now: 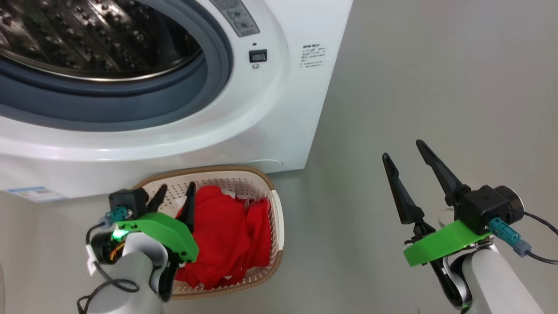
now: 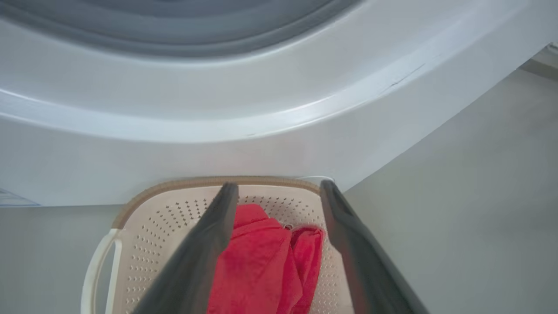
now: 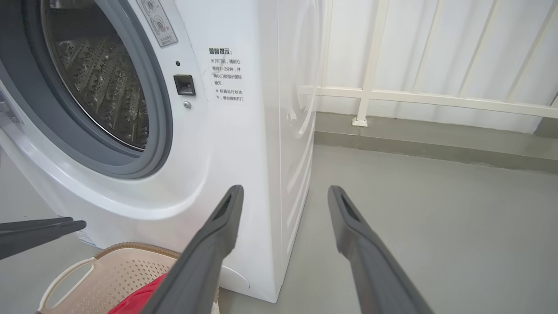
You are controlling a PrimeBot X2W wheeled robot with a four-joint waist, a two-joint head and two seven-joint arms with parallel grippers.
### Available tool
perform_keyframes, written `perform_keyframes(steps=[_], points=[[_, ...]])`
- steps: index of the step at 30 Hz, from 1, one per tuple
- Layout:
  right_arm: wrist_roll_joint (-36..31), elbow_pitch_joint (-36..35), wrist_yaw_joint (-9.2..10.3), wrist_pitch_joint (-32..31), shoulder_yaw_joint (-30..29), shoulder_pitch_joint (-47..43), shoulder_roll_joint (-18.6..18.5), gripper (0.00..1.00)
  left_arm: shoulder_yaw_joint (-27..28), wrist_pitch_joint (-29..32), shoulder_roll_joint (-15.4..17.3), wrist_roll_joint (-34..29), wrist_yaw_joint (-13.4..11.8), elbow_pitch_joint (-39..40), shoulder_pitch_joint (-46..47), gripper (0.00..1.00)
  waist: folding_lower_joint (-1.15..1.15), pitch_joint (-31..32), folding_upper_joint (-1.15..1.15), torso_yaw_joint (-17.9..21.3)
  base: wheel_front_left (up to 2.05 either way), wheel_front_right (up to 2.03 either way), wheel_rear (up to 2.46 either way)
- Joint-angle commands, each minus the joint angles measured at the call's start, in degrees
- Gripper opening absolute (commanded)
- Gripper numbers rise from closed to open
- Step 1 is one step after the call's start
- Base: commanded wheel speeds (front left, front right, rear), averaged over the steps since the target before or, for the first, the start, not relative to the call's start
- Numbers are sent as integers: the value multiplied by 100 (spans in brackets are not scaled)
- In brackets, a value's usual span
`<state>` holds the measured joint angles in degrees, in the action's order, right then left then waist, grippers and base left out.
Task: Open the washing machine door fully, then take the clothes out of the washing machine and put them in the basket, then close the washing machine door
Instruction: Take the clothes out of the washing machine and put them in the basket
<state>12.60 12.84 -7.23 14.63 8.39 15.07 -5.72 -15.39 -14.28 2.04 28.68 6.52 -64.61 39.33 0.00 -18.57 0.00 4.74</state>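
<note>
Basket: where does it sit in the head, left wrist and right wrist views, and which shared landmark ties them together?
Head view: the basket lies lower left of centre.
Left wrist view: the basket is at bottom centre.
Right wrist view: the basket is in the bottom left corner.
Shared landmark: the washing machine, its white front rising just behind the basket's brown rim.

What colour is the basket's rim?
Brown, woven-look basket rim; clearest in the head view.
</note>
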Motion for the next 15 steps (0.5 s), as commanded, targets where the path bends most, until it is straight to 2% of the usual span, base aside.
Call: perform_keyframes(steps=[1, 5, 12, 15], points=[[-17, -108, -25, 37, 83, -130, -40, 100, 195, -68, 205, -95, -53, 408, -178, 100, 0, 181, 0, -87, 0, 0, 0], [-44, -83, -25, 37, -1, -195, -32, 100, 427, -70, 304, -353, -242, 1577, -662, 100, 0, 366, 0, -124, 0, 0, 0], [-91, -15, -25, 37, -128, -286, 4, 100, 883, -71, 329, -810, -433, 3452, -1671, 100, 0, 739, 0, -147, 0, 0, 0], [-104, 17, -25, 37, -162, -316, 23, 100, 1015, -71, 348, -960, -491, 3926, -1955, 100, 0, 902, 0, -145, 0, 0, 0]])
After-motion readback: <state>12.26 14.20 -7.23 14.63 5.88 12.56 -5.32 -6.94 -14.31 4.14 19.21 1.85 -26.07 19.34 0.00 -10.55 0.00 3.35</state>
